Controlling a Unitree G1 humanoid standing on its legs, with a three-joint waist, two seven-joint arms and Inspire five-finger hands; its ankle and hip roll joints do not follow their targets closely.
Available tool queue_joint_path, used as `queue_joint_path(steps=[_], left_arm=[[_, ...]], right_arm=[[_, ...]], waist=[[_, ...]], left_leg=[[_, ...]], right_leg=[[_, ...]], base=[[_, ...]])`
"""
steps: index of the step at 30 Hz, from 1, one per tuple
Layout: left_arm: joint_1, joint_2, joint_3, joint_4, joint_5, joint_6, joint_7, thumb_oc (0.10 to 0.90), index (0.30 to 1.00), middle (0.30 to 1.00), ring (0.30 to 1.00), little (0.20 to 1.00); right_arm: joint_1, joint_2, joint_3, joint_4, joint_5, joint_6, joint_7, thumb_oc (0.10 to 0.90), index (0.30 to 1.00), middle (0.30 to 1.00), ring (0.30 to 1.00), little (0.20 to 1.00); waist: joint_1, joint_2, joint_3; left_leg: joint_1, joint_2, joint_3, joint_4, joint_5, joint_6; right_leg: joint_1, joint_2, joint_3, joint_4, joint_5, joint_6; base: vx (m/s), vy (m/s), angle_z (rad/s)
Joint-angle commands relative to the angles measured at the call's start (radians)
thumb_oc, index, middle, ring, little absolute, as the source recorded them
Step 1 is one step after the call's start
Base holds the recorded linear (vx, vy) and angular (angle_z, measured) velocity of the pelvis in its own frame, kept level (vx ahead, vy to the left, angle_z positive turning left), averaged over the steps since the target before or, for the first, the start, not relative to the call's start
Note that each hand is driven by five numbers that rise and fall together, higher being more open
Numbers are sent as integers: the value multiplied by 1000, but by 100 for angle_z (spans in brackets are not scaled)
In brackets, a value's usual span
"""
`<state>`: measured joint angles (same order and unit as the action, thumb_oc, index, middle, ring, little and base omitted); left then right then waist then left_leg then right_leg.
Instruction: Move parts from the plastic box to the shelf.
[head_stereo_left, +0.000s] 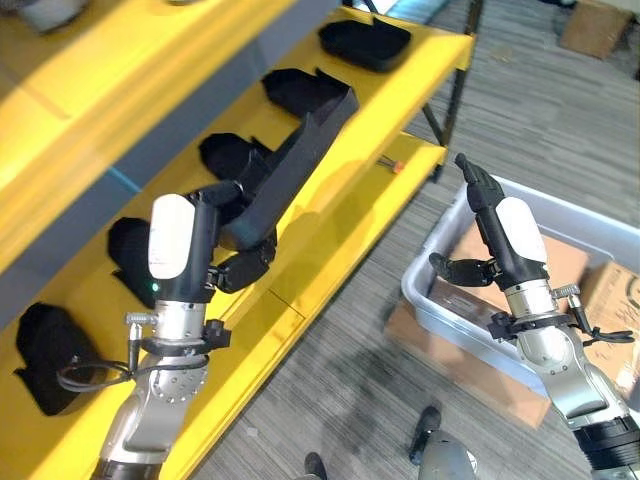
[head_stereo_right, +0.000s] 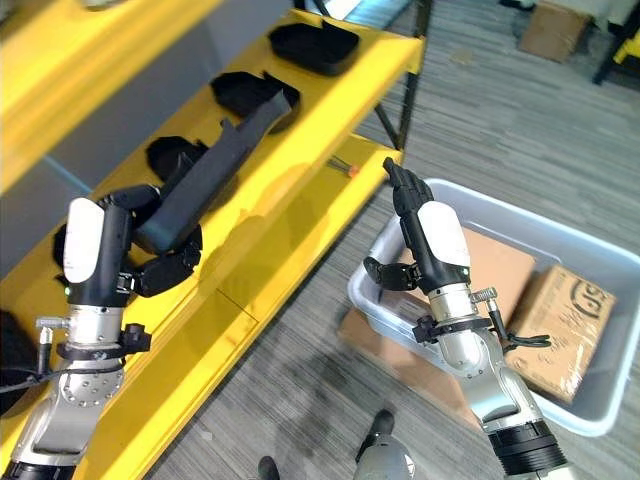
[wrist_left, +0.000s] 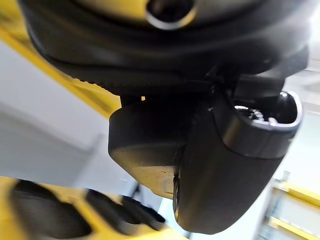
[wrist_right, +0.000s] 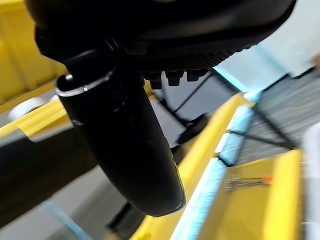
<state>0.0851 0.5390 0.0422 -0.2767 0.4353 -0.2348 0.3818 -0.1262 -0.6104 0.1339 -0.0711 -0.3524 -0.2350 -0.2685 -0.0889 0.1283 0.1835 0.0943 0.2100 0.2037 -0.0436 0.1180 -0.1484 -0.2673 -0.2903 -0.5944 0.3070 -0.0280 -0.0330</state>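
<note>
Left hand (head_stereo_left: 185, 245) is curled round the lower end of a long black part (head_stereo_left: 300, 160), holding it slanted above the yellow shelf (head_stereo_left: 330, 215), over what look like other black parts there. Right hand (head_stereo_right: 425, 235), fingers straight and empty, hangs above the grey plastic box (head_stereo_right: 600, 415).

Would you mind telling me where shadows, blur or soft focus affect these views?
Left eye view: the left hand and its long black part cast a soft shadow on the yellow shelf. Left wrist view: the shelf's dark parts are out of focus. Right wrist view: the shelf edge looks smeared.
</note>
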Motion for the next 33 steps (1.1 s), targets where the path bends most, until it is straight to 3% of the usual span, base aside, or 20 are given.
queue_joint_path(steps=[1,5,13,20,25,29,30,31,33], left_arm=[[-62,29,97,-133,-31,-59,71,400,300,300,300,300],[-57,20,113,-134,-19,-49,87,400,300,300,300,300],[-44,12,125,-131,17,-33,108,400,300,300,300,300],[-39,12,128,-126,24,-34,114,400,300,300,300,300],[-28,17,132,-108,39,-23,126,400,300,300,300,300],[-18,31,145,-92,57,-18,127,400,300,300,300,300],[-21,35,142,-87,54,-19,127,400,300,300,300,300],[-33,37,128,-73,46,-22,127,400,300,300,300,300],[-50,39,112,-60,29,-26,116,400,300,300,300,300]], right_arm=[[-62,24,-30,-91,16,-67,-56,900,1000,1000,1000,1000],[-65,46,-7,-72,8,-58,-58,900,1000,1000,1000,1000],[-66,77,16,-48,6,-46,-46,900,1000,1000,1000,1000],[-49,98,12,-29,-7,-38,-43,900,1000,1000,1000,1000],[-30,113,0,-3,-22,-32,-48,900,1000,1000,1000,1000],[34,138,-39,9,-28,-31,-48,900,1000,1000,1000,1000],[43,136,-51,7,-33,-30,-48,900,1000,1000,1000,1000],[63,130,-70,8,-34,-30,-46,900,1000,1000,1000,1000],[98,130,-94,7,-8,-39,-31,900,1000,1000,1000,1000]], waist=[[31,-39,-89],[67,-79,-92],[97,-118,-104],[126,-157,-112],[139,-171,-109],[135,-174,-93],[112,-167,-83],[73,-172,-68],[42,-171,-66]], left_leg=[[46,25,43,38,-87,-1],[50,-22,45,-30,-152,22],[38,-87,0,-39,-206,61],[12,-147,-27,13,-253,95],[8,-192,-44,57,-288,128],[12,-223,-63,74,-302,160],[19,-220,-72,71,-300,165],[14,-228,-72,68,-277,174],[12,-227,-101,57,-255,179]], right_leg=[[85,-32,-8,-117,35,167],[117,-60,-46,-179,107,201],[154,-110,-72,-207,185,249],[198,-164,-96,-239,254,284],[208,-188,-76,-250,292,294],[205,-205,-14,-209,294,295],[182,-186,69,-169,275,292],[132,-127,216,-141,250,267],[106,-2,366,-137,172,239]], base=[[-66,102,32],[-86,127,22],[-66,114,23],[-65,134,13],[-65,160,11],[-77,271,11],[-89,181,45],[-93,196,55],[-16,143,51]])
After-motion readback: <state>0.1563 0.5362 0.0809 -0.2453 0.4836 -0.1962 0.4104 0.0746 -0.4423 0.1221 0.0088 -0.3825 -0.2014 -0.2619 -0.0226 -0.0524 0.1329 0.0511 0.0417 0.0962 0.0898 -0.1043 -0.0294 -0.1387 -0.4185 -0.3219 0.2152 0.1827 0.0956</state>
